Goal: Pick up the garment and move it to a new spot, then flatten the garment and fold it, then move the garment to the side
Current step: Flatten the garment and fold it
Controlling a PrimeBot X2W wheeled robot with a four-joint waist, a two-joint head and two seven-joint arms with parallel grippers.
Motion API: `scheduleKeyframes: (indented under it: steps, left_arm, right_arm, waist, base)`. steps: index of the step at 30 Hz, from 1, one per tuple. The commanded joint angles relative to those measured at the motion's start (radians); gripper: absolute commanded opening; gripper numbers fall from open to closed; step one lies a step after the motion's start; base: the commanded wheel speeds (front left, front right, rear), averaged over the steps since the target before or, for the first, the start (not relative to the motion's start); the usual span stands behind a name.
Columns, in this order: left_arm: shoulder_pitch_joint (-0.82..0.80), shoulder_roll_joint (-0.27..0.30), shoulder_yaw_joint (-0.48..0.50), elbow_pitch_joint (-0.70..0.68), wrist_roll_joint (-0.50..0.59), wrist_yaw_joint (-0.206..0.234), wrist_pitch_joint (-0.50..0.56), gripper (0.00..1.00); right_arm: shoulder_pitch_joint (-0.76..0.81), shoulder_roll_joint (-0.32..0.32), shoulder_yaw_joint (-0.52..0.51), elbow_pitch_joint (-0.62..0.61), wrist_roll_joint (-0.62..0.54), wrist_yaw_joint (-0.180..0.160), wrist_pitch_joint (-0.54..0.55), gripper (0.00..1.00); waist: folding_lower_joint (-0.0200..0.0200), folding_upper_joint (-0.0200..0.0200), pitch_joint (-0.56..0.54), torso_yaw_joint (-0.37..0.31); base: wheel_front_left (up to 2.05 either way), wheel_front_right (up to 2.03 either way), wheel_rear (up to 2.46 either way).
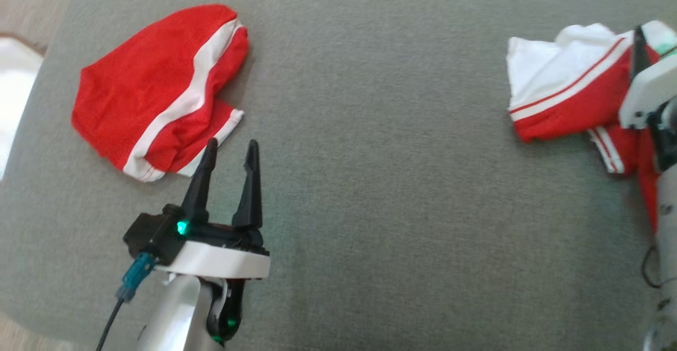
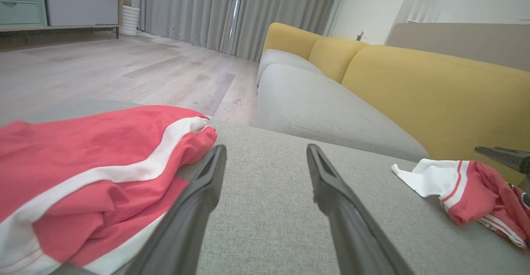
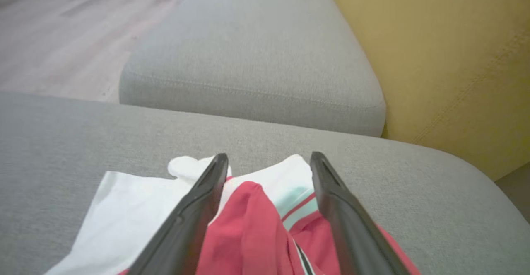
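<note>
The limp, light garment [image 1: 560,86] was found crumpled at the cushion's [image 1: 370,129] right, under the right tool [image 3: 269,159], which was spread wide and empty, like the left tool [image 1: 231,147]. A raised fold was judged the best hold.

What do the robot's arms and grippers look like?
The left gripper has two long, black, tapering fingers on a black base with a green light, a white collar, a silvery forearm and a teal plug on a dark cable. The right gripper has matching black fingers.

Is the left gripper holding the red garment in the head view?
No: the left gripper stands open over the bare cushion, nothing between its fingers, and the red garment lies just beside it.
</note>
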Motion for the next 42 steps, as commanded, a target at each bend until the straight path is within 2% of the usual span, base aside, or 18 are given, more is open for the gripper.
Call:
scheduleKeyframes:
  steps: [1,10,11,12,16,21,25,30,32,40,41,42]
  left_arm:
    - [-0.036,0.003,0.021,-0.027,-0.013,0.002,-0.009,1.0]
    - [-0.044,0.003,0.016,-0.024,-0.02,0.002,-0.009,1.0]
    - [-0.045,0.003,0.015,-0.023,-0.02,0.002,-0.009,1.0]
    - [-0.046,0.003,0.014,-0.022,-0.019,0.002,-0.009,1.0]
    - [-0.046,0.003,0.017,-0.019,-0.016,0.002,-0.009,1.0]
    - [-0.039,0.003,0.025,-0.016,-0.011,0.002,-0.009,1.0]
    - [-0.03,0.003,0.031,-0.017,-0.008,0.002,-0.009,1.0]
    - [-0.014,0.003,0.044,-0.02,-0.01,0.004,-0.009,1.0]
    - [-0.007,0.003,0.048,-0.021,-0.009,0.005,-0.009,1.0]
    - [0.028,0.003,0.06,-0.021,-0.01,0.007,-0.009,1.0]
    - [0.031,0.003,0.059,-0.02,-0.01,0.007,-0.009,1.0]
    - [0.034,0.003,0.059,-0.02,-0.011,0.007,-0.009,1.0]
  right_arm:
    - [-0.043,-0.018,0.011,0.001,-0.018,0.007,0.009,1.0]
    - [-0.115,-0.039,0.034,0.157,-0.008,0.007,0.041,1.0]
    - [-0.12,-0.038,0.041,0.171,-0.004,0.007,0.04,0.62]
    - [-0.124,-0.036,0.047,0.182,0.003,0.007,0.036,0.0]
    - [-0.136,-0.018,0.071,0.209,0.039,0.007,-0.004,0.0]
    - [-0.135,0.025,0.163,0.206,0.129,0.007,-0.099,0.0]
    - [-0.12,0.053,0.259,0.157,0.215,0.007,-0.181,0.0]
    - [-0.069,0.087,0.445,0.043,0.354,0.007,-0.265,0.0]
    - [-0.037,0.088,0.549,-0.012,0.408,0.007,-0.282,0.0]
    - [0.094,0.039,0.985,-0.152,0.622,0.007,-0.242,0.0]
    - [0.1,0.032,1.029,-0.155,0.634,0.007,-0.241,0.44]
    - [0.103,0.026,1.058,-0.152,0.644,0.007,-0.246,1.0]
  waist:
    - [-0.0003,0.0,0.02,0.023]
    - [-0.0003,0.0,0.034,0.024]
    - [-0.0003,0.0,0.034,0.022]
    - [-0.0003,0.0,0.033,0.02]
    - [-0.0003,0.0,0.021,0.007]
    - [-0.0003,0.0,-0.005,-0.01]
    - [-0.0003,0.0,-0.032,-0.023]
    - [-0.0003,0.0,-0.072,-0.032]
    - [-0.0003,0.0,-0.087,-0.032]
    - [-0.0003,0.0,-0.133,-0.03]
    - [-0.0003,0.0,-0.137,-0.029]
    - [-0.0003,0.0,-0.14,-0.029]
  base:
    - [0.0,0.0,0.0]
    - [0.0,0.0,0.0]
    - [0.0,0.0,0.0]
    - [0.0,0.0,0.0]
    - [0.0,0.0,0.0]
    - [0.0,0.0,0.0]
    - [0.0,0.0,0.0]
    - [0.0,0.0,0.0]
    - [0.0,0.0,0.0]
    - [0.0,0.0,0.0]
    - [0.0,0.0,0.0]
    - [0.0,0.0,0.0]
